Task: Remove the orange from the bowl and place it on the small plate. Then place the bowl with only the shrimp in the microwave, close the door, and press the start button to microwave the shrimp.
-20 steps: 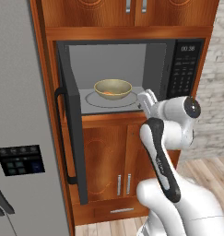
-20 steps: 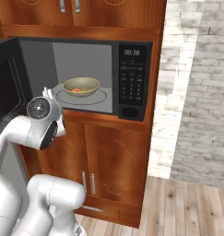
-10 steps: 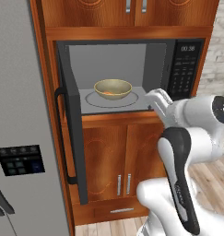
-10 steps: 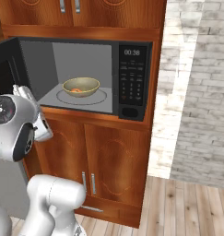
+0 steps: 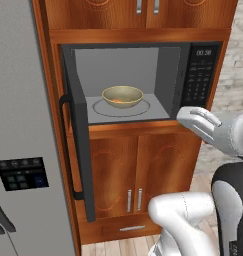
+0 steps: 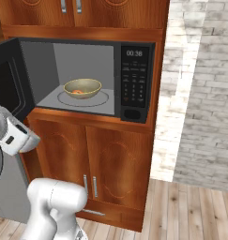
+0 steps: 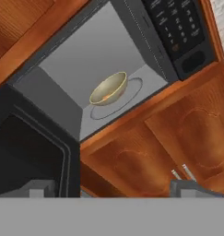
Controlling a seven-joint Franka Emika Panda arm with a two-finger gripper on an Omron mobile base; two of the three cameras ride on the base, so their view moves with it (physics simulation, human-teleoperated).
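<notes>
pulling back from the microwave [image 5: 143, 80] since a second ago, the arm now sits further out, toward 4 o'clock of the open cavity in the left base view. the gripper [image 7: 113, 186] stands wide apart and holds nothing, its two tips far from each other in the hand view. the bowl [image 5: 122, 96] rests on the turntable ring inside the microwave, with something orange, the shrimp [image 6: 77, 92], lying in it. the door [image 5: 75, 135] stays swung open at 9 o'clock of the bowl.
</notes>
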